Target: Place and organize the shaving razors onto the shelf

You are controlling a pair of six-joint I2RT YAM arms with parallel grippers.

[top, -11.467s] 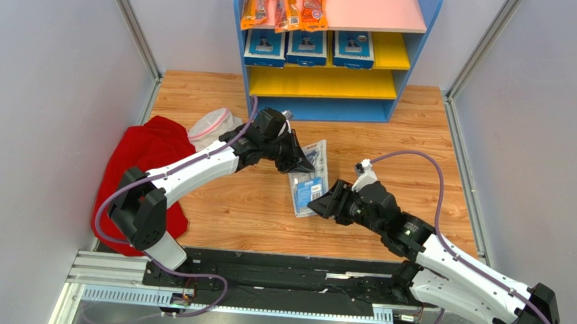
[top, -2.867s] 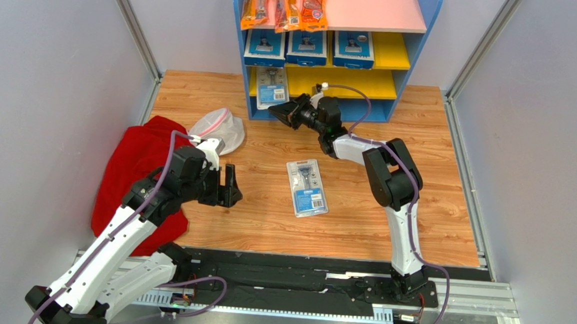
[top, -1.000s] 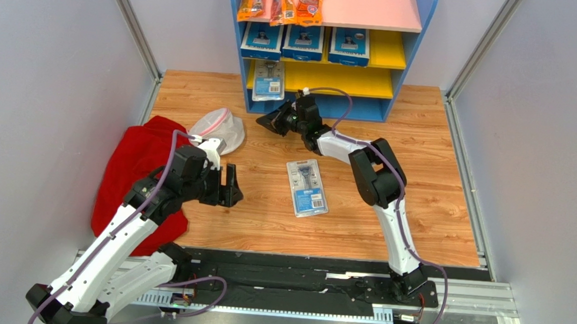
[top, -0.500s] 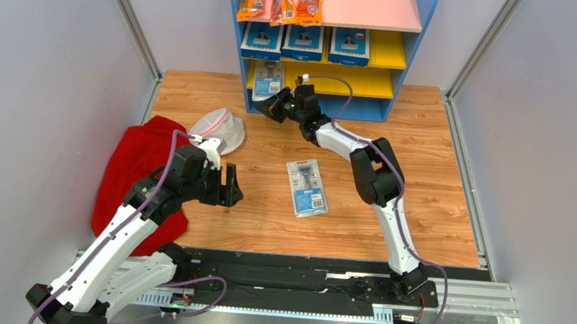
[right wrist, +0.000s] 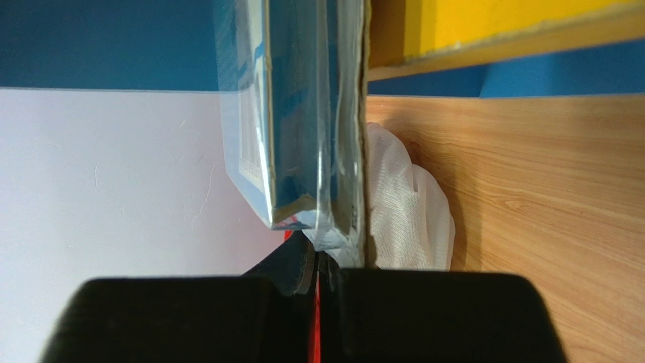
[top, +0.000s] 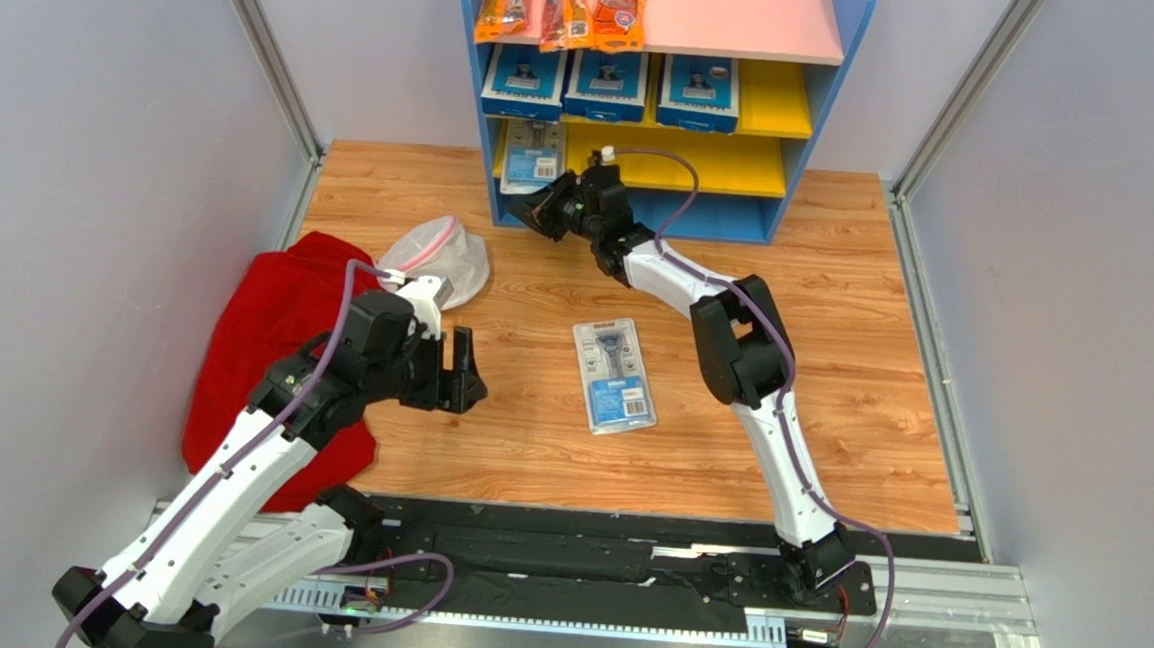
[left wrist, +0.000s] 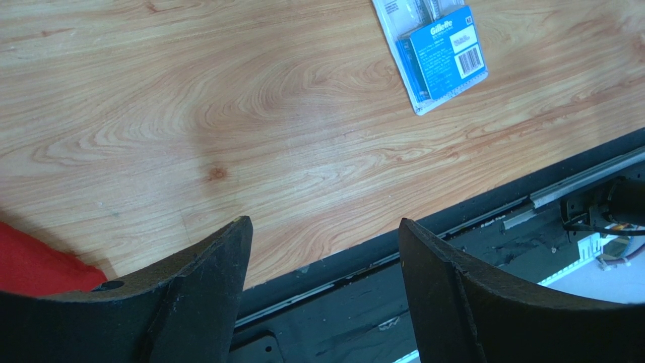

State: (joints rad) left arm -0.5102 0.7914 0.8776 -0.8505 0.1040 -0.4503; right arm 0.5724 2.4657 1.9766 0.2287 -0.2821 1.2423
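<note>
The shelf [top: 828, 84] stands at the back, blue-framed with a pink top. Three larger blue shaving razors [top: 605, 86] stand in a row on its upper yellow board. My right gripper [top: 535, 206] is shut on nothing, its tips pushing against the lower edge of a smaller pale razor pack [top: 532, 153] at the left end of the lower yellow board. In the right wrist view that pack [right wrist: 303, 113] shows edge-on above my right gripper [right wrist: 325, 261]. Another small razor pack [top: 613, 375] lies flat mid-table, also seen from the left wrist [left wrist: 435, 53]. My left gripper [top: 459, 385] hangs open over bare wood [left wrist: 324, 222].
Several orange snack packets [top: 565, 0] lie on the pink top board. A white mesh bag [top: 437, 256] and a red cloth [top: 281, 336] lie at the left. Grey walls close in both sides. The black base rail [left wrist: 394, 302] runs along the near edge.
My right gripper has carried the small pack up and to the left, from in front of the shelf to the lower board's left end. The left arm has moved back to the left.
</note>
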